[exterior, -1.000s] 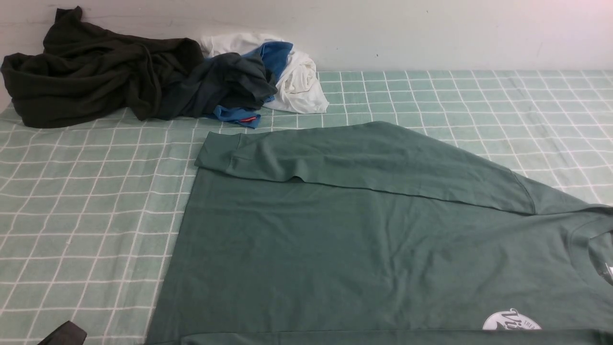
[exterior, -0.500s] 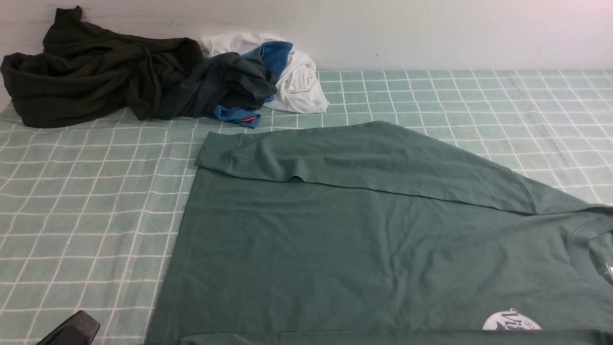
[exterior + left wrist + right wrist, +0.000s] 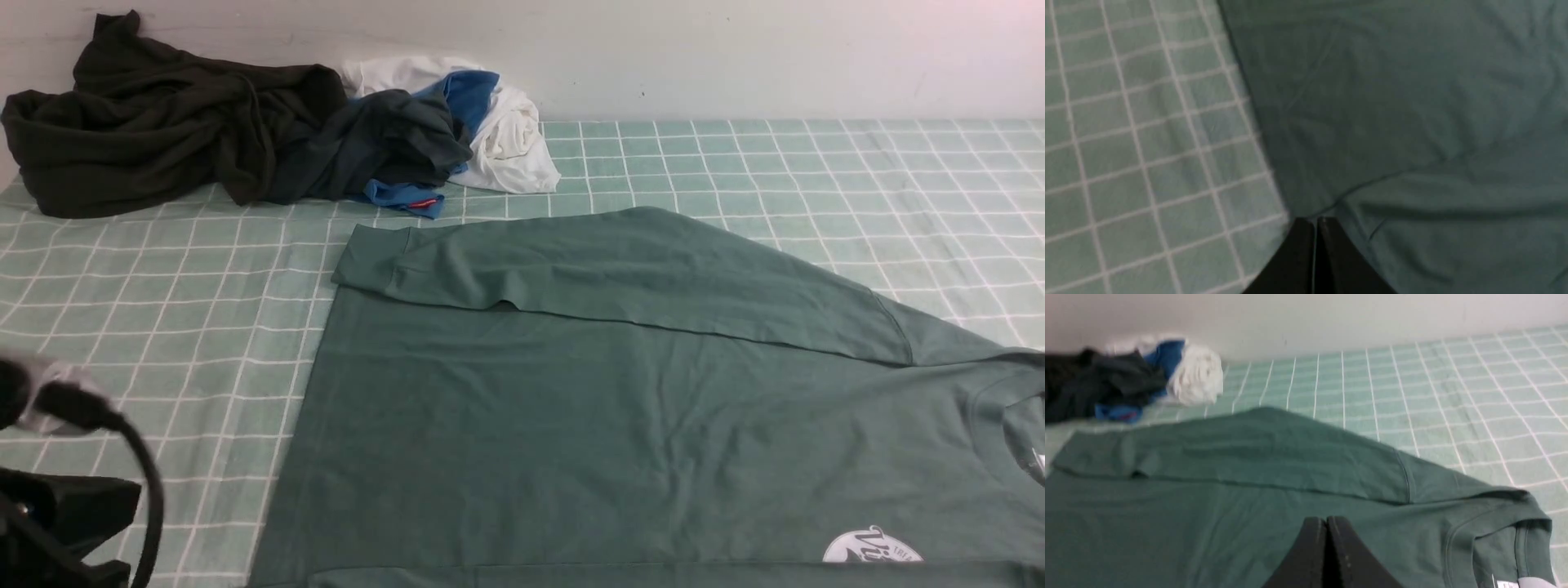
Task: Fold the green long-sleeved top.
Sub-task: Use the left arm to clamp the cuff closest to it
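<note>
Plainly, one green long-sleeved top point(image 3: 620, 425) lies flat on the checked cloth point(image 3: 163, 327), chest up. One sleeve point(image 3: 620, 273) is folded across its far edge, and a single white round logo point(image 3: 872, 545) shows near its collar.

Two grippers are in view, each with its jaws pressed together and nothing between them. The left gripper point(image 3: 1316, 222) points at the top's side edge, right where the green fabric meets the cloth; it does not touch the top. In the front view only the left arm's dark body point(image 3: 49, 514) and one black cable point(image 3: 143, 474) show, beside the top's near corner. The right gripper point(image 3: 1326, 522) hangs over the top's body, with the collar off to one side.

Beyond the top's cuff point(image 3: 371, 257), only just clear of it, four other garments sit in a heap:
- one very dark hooded garment point(image 3: 147, 122)
- one charcoal shirt point(image 3: 384, 139)
- one blue piece point(image 3: 469, 94)
- one white piece point(image 3: 510, 139)

None of them lies on the top.
</note>
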`<act>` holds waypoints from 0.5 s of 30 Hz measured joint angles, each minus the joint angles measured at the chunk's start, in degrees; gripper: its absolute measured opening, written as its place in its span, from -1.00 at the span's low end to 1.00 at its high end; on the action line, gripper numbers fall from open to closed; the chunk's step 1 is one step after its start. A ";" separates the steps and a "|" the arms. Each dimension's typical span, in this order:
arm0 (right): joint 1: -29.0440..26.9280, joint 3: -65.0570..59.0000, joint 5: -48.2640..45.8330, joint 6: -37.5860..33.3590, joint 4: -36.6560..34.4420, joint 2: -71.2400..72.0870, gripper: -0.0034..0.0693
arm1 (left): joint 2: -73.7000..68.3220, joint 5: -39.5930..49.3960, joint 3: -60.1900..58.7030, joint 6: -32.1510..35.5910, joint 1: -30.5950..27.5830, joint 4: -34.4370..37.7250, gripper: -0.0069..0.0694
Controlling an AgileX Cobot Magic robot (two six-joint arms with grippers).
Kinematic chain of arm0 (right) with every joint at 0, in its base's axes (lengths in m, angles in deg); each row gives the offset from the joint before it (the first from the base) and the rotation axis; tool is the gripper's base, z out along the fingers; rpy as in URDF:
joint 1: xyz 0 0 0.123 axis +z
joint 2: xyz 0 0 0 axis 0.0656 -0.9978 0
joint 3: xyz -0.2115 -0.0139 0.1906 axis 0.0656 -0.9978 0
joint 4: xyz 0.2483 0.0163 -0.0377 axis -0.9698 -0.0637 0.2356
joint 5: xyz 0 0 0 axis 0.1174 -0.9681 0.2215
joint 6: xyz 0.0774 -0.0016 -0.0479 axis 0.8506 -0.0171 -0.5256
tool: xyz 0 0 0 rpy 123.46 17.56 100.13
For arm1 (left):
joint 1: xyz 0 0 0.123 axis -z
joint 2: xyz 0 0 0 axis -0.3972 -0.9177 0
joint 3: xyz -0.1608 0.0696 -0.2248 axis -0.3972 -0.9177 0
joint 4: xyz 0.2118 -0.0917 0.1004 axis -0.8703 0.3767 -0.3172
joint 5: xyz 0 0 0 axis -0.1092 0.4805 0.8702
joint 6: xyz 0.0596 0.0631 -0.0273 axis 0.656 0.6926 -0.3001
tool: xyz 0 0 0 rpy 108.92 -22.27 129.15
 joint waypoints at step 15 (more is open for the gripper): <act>22.32 9.30 -32.23 1.38 12.48 -24.55 -0.94 | -30.56 5.63 6.74 -11.08 27.24 -15.15 -0.24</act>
